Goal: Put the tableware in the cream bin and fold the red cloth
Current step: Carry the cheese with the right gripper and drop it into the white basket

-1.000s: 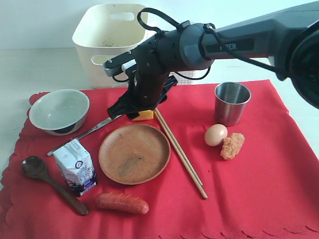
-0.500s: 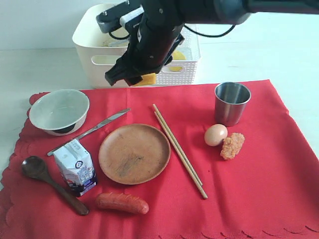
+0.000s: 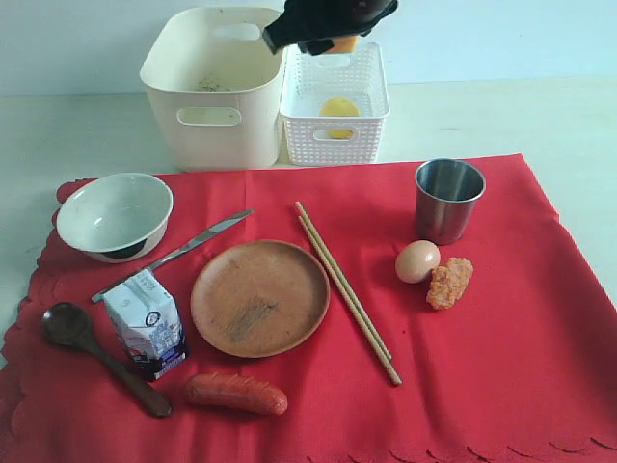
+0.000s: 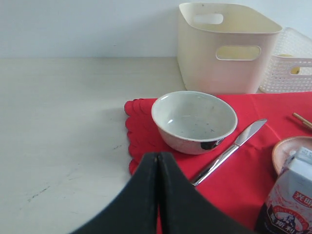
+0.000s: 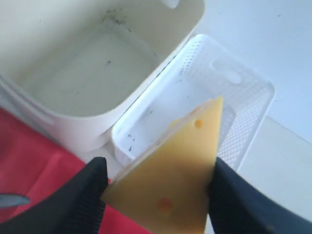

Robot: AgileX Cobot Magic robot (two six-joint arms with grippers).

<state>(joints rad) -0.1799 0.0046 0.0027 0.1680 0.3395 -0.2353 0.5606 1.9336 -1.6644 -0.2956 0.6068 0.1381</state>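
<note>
Pinching a cheese wedge [image 5: 175,180], right fingers [image 5: 83,200] hover over the lattice basket [image 5: 239,92]; left fingers [image 4: 141,195] pressed together; carton [image 4: 292,195] print illegible.

place: lab-style tabletop setup | evidence: bare pale table [image 3: 77,130], blank wall [image 3: 77,43]

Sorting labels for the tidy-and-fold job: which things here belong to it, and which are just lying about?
Job: bowl, cup, plate, spoon, chopsticks, knife, cream bin, red cloth.
Lying about: milk carton, sausage, egg, fried nugget, lemon, white basket, cheese.
</note>
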